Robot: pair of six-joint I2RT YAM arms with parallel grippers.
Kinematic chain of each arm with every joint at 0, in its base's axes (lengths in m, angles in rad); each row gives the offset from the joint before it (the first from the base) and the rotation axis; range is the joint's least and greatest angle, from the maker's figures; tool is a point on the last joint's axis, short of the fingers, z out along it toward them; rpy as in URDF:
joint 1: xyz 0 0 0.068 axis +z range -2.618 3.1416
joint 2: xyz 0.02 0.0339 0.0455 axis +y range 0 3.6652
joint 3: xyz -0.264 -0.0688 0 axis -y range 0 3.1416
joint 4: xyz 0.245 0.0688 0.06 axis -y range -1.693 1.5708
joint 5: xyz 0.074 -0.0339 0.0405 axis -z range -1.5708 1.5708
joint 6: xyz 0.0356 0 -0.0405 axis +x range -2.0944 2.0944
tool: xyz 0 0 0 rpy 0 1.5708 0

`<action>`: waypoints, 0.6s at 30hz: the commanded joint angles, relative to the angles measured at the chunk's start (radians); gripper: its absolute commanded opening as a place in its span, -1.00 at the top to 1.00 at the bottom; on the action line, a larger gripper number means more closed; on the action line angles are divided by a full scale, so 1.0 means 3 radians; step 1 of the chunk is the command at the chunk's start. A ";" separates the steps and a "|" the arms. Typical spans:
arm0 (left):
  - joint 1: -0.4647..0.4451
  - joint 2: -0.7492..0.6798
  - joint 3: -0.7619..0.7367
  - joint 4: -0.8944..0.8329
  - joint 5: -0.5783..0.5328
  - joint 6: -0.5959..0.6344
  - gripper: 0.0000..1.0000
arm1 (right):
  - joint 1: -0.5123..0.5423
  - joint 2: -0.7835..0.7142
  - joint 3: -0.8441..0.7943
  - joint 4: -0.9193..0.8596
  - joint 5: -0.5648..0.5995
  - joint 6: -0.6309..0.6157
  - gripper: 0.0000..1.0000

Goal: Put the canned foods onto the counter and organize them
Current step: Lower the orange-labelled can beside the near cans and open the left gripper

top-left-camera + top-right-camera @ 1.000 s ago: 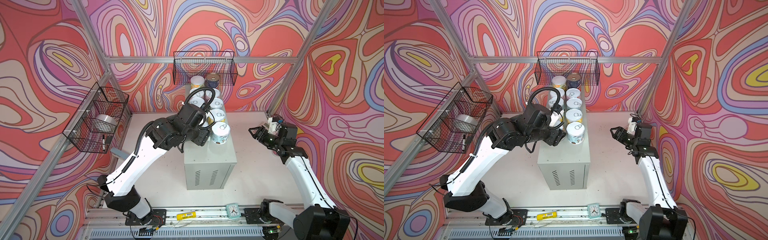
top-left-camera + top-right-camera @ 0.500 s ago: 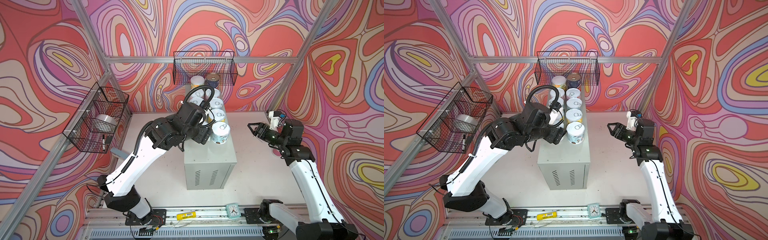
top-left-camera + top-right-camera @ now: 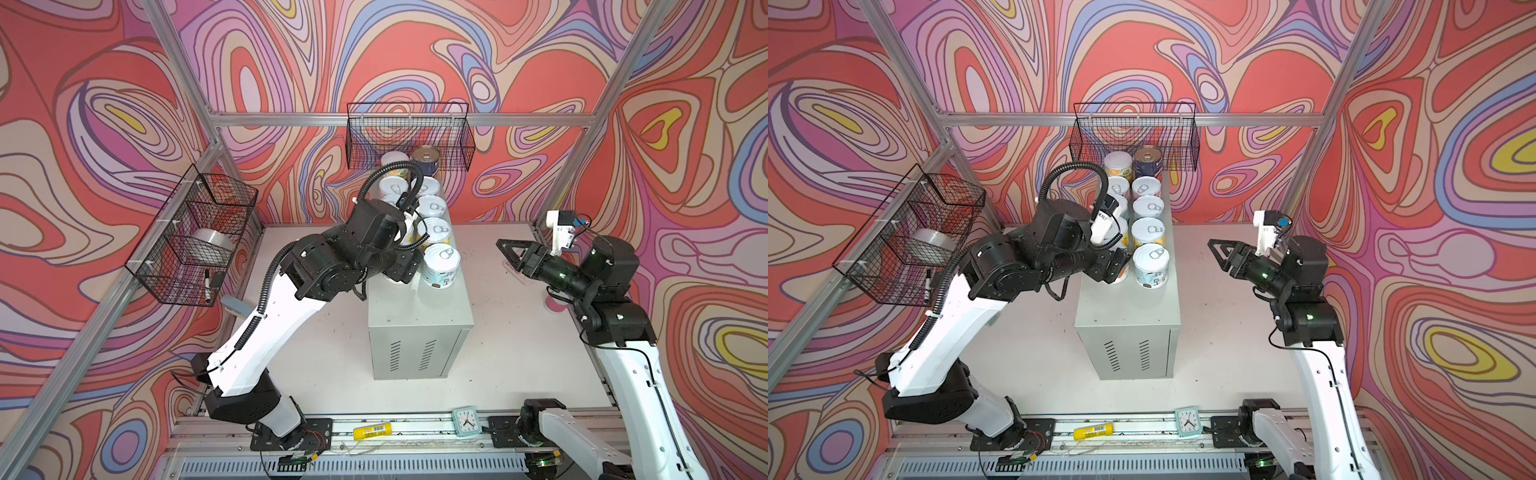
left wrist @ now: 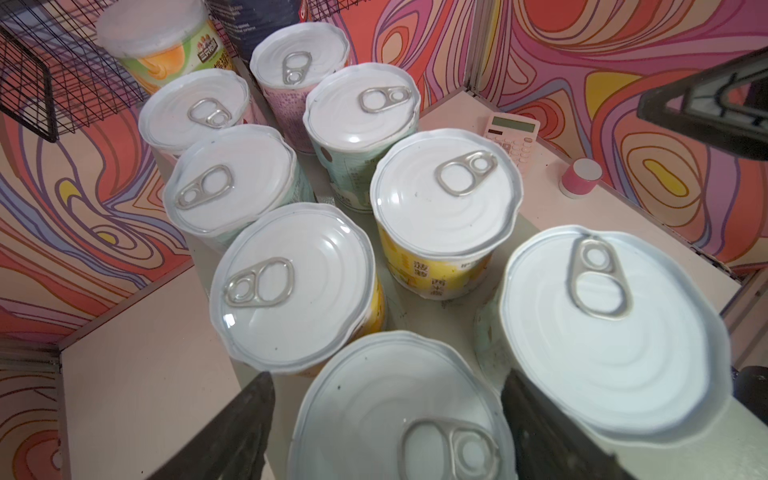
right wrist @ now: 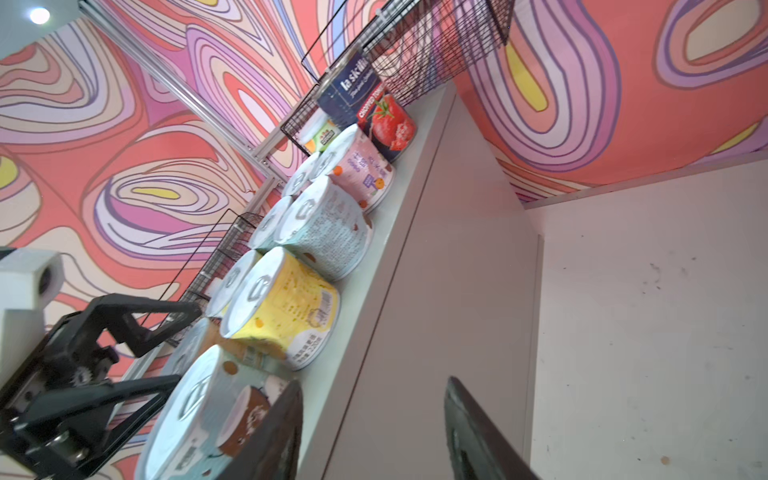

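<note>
Left wrist: can [image 4: 399, 415] between parted jaws.

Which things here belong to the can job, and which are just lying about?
Job: pastel-labelled pull-tab tins; dark navy tin; tall light-grey metal box.
Lying about: silver tape roll; yellow tube; mint desk clock; pink calculator; small pink cup.

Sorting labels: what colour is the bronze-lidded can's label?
Dark navy can, red tomato panel; right wrist view.
</note>
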 commanded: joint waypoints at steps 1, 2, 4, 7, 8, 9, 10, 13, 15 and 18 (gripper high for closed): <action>-0.0006 -0.0137 0.0099 0.0229 -0.0048 0.0082 -0.70 | 0.0032 -0.0089 -0.0009 0.0253 -0.0348 0.0183 -0.08; -0.0004 -0.0155 0.0091 0.0271 -0.0056 0.0082 -0.70 | 0.0032 -0.0123 -0.0030 0.0342 -0.0428 0.0232 -0.07; -0.0006 -0.0183 0.0087 0.0345 -0.0071 0.0094 -0.69 | 0.0046 -0.0171 -0.0048 0.0452 -0.0541 0.0318 -0.04; -0.0004 -0.0249 0.0039 0.0438 -0.0178 0.0097 -0.67 | 0.0068 -0.0221 -0.0032 0.0495 -0.0646 0.0350 -0.02; -0.0006 -0.0290 -0.0011 0.0483 -0.0208 0.0104 -0.67 | 0.0073 -0.0232 -0.0034 0.0507 -0.0686 0.0365 -0.01; -0.0005 -0.0329 -0.0055 0.0522 -0.0233 0.0106 -0.67 | 0.0078 -0.0239 -0.0037 0.0515 -0.0716 0.0372 0.00; -0.0005 -0.0378 -0.0116 0.0559 -0.0264 0.0097 -0.66 | 0.0086 -0.0240 -0.0044 0.0527 -0.0748 0.0391 0.02; -0.0003 -0.0562 -0.0342 0.0700 -0.0340 0.0073 -0.65 | 0.0123 -0.0249 -0.0081 0.0579 -0.0804 0.0425 0.08; -0.0004 -0.0696 -0.0509 0.0768 -0.0407 0.0053 -0.66 | 0.0164 -0.0226 -0.0091 0.0586 -0.0826 0.0419 0.12; -0.0003 -0.0939 -0.0807 0.0865 -0.0494 0.0010 -0.66 | 0.0294 -0.0181 -0.0073 0.0520 -0.0775 0.0351 0.24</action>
